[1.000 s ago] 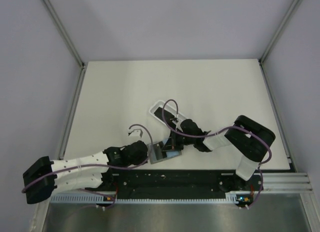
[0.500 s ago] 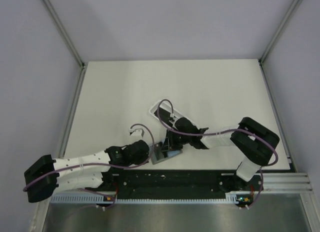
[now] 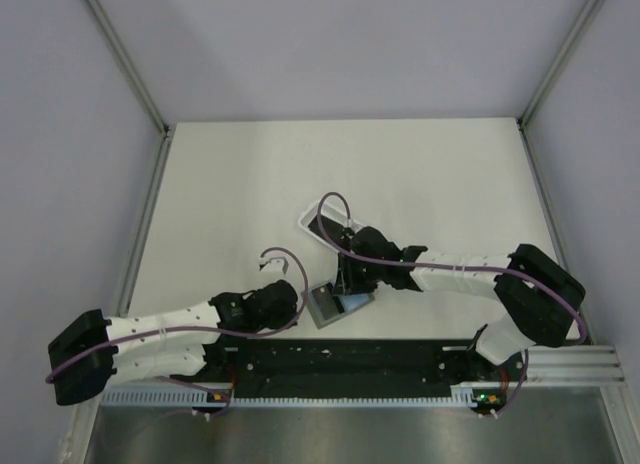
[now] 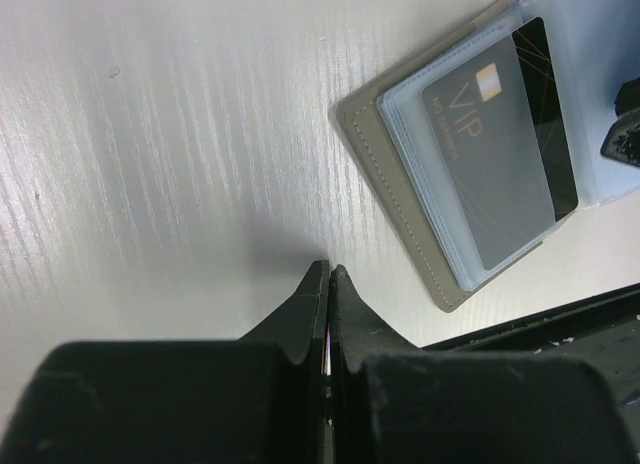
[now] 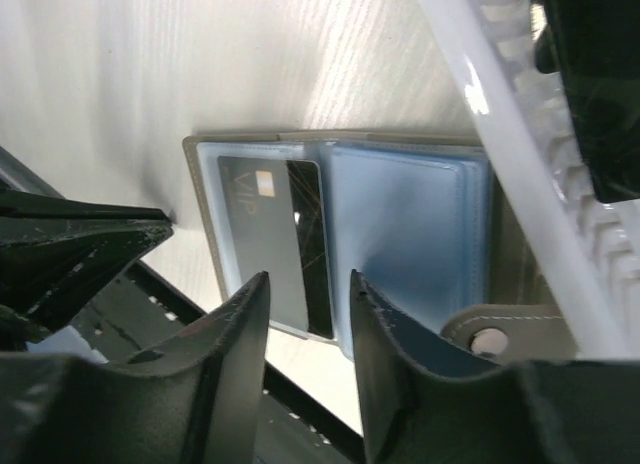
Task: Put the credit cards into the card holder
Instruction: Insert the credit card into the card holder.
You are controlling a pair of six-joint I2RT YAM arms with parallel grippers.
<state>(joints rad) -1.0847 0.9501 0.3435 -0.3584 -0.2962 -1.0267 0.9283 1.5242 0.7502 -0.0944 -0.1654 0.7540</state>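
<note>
Card holder [image 5: 400, 214] spread open on tabletop [image 4: 150, 134], directly below right pincer [image 5: 308, 281]; jaws held moderately apart, nothing gripped. One black credit card [image 5: 270, 234] seen tucked in sleeve on side nearer left pincer [image 4: 329, 274]. Left pincer jaws pressed together, tips near holder's edge. White tray [image 5: 480, 94] noted beyond right pincer, black cards [image 5: 590, 84] inside.

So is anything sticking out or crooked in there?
Just one thing: the black card in the open card holder is not all the way inside its clear pocket. A dark strip along its edge near the fold pokes out uncovered. Nothing looks spilled or broken.
</note>
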